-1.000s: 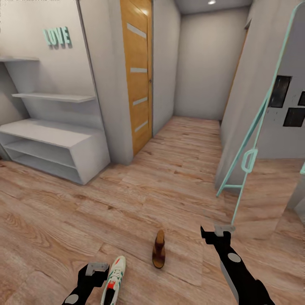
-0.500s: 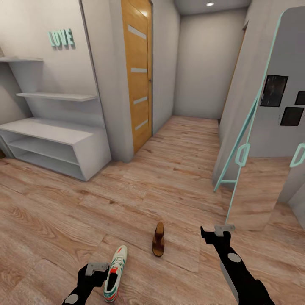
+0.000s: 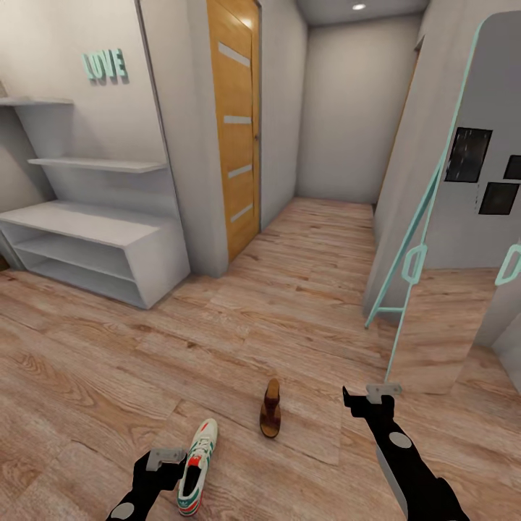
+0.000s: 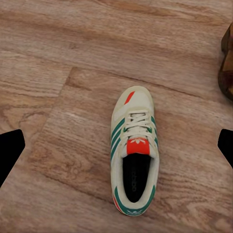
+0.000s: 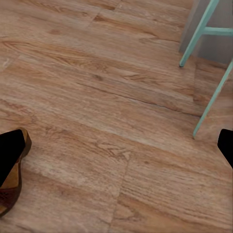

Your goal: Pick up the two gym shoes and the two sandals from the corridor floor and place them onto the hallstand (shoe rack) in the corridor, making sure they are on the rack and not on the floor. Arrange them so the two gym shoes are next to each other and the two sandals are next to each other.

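A white lace-up gym shoe with green side stripes and a red-orange tongue (image 3: pixel 195 466) lies on the light brown wood-plank corridor floor (image 3: pixel 275 311) at the lower left of the head view, sole down. Its long axis runs nearly up and down the frame, tilted slightly; the toe points toward the top of the frame, away from the robot, and the heel opening faces the bottom edge. In the left wrist view the same gym shoe (image 4: pixel 134 150) sits in the middle of the frame between the two dark fingertips at the frame's side edges, toe up.

A heeled brown leather sandal (image 3: pixel 270 409) lies just right of and beyond the shoe, apart from it, its long axis also running near-vertical in the frame. Its edge shows at the right rim of the left wrist view (image 4: pixel 226 60) and at the lower left of the right wrist view (image 5: pixel 10 187).

The left hand (image 3: pixel 165 459) hovers just left of the shoe's heel, released and holding nothing. The right hand (image 3: pixel 370 394) hangs at lower right above bare floor, also spread and empty.

The pale-grey low hallstand with two open shelf rows (image 3: pixel 94 253) stands against the wall at middle left, well apart from both shoes. A mint-framed standing mirror (image 3: pixel 434 217) leans at the right.
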Controlling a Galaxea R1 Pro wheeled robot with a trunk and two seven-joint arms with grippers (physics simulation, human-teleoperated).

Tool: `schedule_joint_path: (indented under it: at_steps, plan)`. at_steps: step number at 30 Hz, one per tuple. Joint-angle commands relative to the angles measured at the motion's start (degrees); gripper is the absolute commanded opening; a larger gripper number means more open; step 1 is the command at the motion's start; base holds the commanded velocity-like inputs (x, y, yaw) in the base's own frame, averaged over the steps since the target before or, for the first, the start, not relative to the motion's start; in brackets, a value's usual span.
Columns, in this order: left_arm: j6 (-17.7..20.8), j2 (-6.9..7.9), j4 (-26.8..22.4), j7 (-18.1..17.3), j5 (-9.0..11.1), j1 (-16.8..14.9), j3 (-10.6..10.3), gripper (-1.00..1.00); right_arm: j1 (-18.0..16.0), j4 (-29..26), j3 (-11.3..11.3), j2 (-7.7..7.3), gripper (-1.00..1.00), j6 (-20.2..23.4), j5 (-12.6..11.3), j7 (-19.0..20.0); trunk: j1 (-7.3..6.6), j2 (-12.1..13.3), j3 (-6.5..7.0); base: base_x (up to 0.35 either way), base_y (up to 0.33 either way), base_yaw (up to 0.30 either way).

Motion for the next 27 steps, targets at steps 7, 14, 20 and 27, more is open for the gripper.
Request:
schedule_joint_path:
  at_steps: [7,14,20,27]
  plan:
    - [-0.21,0.01,0.04,-0.06,-0.34,-0.03,0.04,1.00,-0.03,0.02,-0.04,0.01,1.00,-0.15,0.29,-0.13,-0.01,-0.02,-0.42,0.000,0.000,-0.110]
    - [-0.21,0.01,0.04,-0.04,-0.34,-0.03,0.04,1.00,-0.03,0.00,-0.04,0.01,1.00,-0.12,0.28,-0.13,0.21,-0.42,-1.05,0.000,0.000,-0.192]
    - [-0.20,0.01,0.04,-0.01,-0.34,-0.03,0.04,1.00,-0.03,-0.03,-0.04,0.01,1.00,-0.09,0.28,-0.13,1.53,-2.83,-2.43,0.000,0.000,-0.173]
    - [-0.19,0.01,0.04,0.00,-0.34,-0.03,0.08,1.00,-0.03,-0.04,-0.04,0.01,1.00,-0.12,0.28,-0.13,3.07,-5.63,-3.79,0.000,0.000,-0.049]
